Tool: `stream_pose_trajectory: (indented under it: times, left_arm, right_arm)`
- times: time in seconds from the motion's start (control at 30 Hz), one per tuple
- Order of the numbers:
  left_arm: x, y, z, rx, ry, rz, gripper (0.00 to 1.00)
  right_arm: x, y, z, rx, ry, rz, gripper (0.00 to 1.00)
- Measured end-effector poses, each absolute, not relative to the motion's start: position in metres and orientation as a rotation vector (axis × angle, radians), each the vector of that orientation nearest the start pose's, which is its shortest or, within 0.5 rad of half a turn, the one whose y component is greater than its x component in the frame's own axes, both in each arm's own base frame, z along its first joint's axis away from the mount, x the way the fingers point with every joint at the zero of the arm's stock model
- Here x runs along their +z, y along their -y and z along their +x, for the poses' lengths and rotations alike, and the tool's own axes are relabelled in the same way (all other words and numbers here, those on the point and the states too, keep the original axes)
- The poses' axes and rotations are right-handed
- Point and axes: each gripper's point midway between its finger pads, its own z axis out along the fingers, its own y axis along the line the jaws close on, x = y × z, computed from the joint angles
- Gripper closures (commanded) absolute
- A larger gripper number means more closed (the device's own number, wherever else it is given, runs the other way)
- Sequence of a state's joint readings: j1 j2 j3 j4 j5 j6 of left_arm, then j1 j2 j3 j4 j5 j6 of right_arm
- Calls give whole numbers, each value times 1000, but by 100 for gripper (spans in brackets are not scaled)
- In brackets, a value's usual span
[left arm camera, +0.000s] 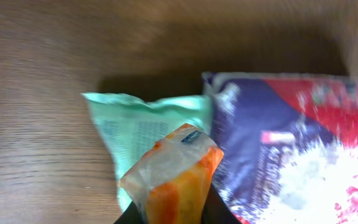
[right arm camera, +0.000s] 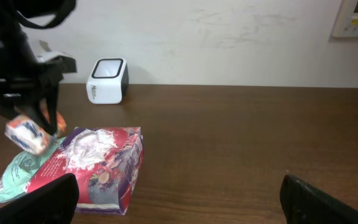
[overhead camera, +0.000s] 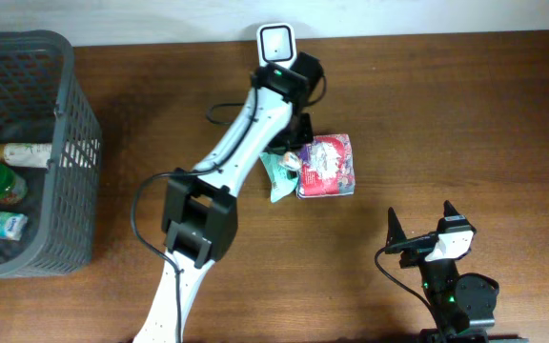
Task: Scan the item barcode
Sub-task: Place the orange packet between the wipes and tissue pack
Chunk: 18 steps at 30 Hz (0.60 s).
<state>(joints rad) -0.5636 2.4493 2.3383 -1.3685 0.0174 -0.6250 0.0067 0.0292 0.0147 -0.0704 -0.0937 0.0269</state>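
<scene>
1. Bare table stretches right of the red-and-purple pack.
2. The left arm bars the middle diagonally, up to the scanner.
3. The left gripper, clamping an orange packet, hangs over the green pouch.
4. The basket walls off the left side.

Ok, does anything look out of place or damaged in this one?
Nothing looks spilled or damaged. The only untidy bit is the teal pouch, which lies askew with its edge against the red-and-purple pack. The small orange packet hangs tilted from the left fingers, gripped at one end.
</scene>
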Motion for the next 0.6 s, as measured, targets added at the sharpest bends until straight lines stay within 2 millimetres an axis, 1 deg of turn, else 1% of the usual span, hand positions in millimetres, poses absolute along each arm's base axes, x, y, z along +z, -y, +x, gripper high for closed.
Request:
stream_pose_trajectory:
  times: [0.07, 0.13, 0.23, 0.3, 0.37, 0.4, 0.43, 0.5, 0.57, 0.6]
  left_arm:
    - [62, 276, 411, -51, -3072, -31, 81]
    - [52, 279, 407, 5, -3075, 7, 81]
    - [42, 278, 406, 48, -3080, 20, 83]
    - [40, 283, 410, 35, -3063, 28, 82]
    - [41, 297, 420, -34, -3013, 49, 82]
    - [41, 308, 423, -91, -2994, 65, 81]
    - [39, 316, 422, -129, -2995, 79, 80]
    - [31, 330, 412, -154, -3015, 124, 77]
    - [26, 336, 405, -146, -3023, 155, 73]
    - [26, 337, 402, -139, -3032, 174, 67]
  right_arm:
    - [157, -18, 246, 103, -1655, -54, 1]
    - [157, -18, 246, 103, -1655, -54, 1]
    - [157, -18, 246, 103, -1655, -55, 1]
    - [157, -18, 246, 103, -1655, -54, 1]
    - [157, -18, 246, 103, -1655, -54, 1]
    - [157, -18, 246, 103, -1655, -54, 1]
    - [157, -18, 246, 103, -1655, -54, 1]
    - [157, -18, 246, 103, -1655, -55, 1]
    - [157, -18, 246, 103, -1655, -54, 1]
    - [157, -18, 246, 103, -1655, -54, 1]
